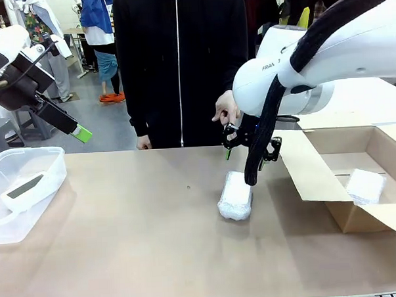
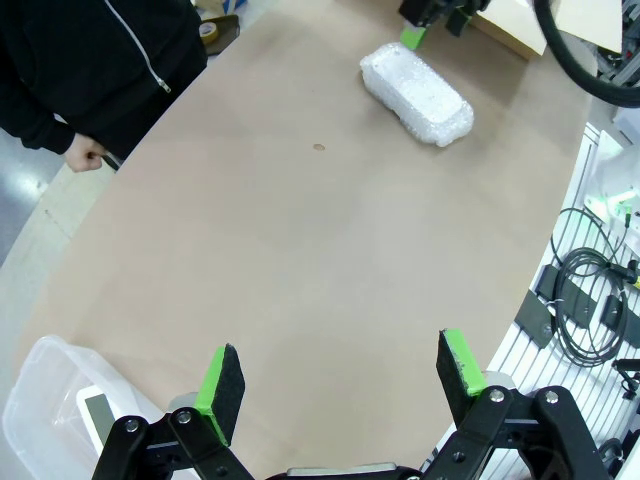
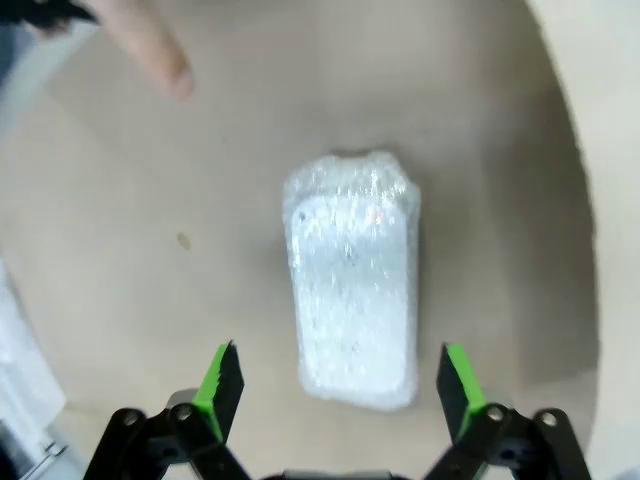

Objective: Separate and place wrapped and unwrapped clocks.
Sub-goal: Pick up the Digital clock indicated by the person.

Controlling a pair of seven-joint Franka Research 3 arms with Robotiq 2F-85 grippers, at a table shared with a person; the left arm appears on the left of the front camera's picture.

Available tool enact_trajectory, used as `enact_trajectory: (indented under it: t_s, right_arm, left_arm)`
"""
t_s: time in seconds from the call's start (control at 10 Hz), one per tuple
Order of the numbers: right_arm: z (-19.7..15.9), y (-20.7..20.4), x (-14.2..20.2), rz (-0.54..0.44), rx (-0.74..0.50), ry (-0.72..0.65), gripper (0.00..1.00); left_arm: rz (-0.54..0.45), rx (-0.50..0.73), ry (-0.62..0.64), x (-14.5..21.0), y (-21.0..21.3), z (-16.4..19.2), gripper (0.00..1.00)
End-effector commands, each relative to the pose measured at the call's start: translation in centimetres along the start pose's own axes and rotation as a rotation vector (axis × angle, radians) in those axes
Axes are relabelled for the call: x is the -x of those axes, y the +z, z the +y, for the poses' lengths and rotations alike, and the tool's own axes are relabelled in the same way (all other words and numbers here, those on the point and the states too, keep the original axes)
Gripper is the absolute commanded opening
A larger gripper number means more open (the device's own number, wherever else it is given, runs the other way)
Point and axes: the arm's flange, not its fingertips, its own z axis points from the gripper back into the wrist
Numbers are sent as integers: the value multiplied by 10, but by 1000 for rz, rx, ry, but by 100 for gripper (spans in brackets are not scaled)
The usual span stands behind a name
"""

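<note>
With one wrapped clock [image 1: 366, 185] already in the cardboard box [image 1: 359, 217] at my 3 o'clock and the bare clock [image 1: 25, 186] in the plastic bin [image 1: 50, 159] at 9, my right claw [image 3: 340, 385] hangs wide open and empty over the last wrapped clock [image 3: 353, 287] mid-tabletop [image 1: 142, 230] — one left to box.

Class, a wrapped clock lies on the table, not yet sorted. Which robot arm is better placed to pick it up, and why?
The right. The right gripper hangs open directly above the wrapped clock, beside the cardboard box. The left gripper is open too, but raised far off near the plastic bin.
</note>
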Motion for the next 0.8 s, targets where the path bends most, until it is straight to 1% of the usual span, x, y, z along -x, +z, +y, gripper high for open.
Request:
enact_trajectory:
  t_s: [0.0,0.1,0.3,0.4,0.5,0.6,0.7]
  right_arm:
    - [15,5,2,-117,6,-13,100]
    - [0,0,0,0,0,0,100]
    - [0,0,0,0,0,0,100]
    - [3,-2,-4,-20,-5,0,100]
    - [11,-14,-11,50,85,9,100]
    - [14,-31,-17,113,179,-14,100]
    - [13,-40,-14,127,214,-26,100]
  left_arm:
    - [-6,17,0,1,0,1,100]
    - [-6,17,0,1,0,1,100]
    - [-6,17,0,1,0,1,100]
    - [-6,17,0,1,0,1,100]
    - [-6,17,0,1,0,1,100]
    - [-6,17,0,1,0,1,100]
    - [-6,17,0,1,0,1,100]
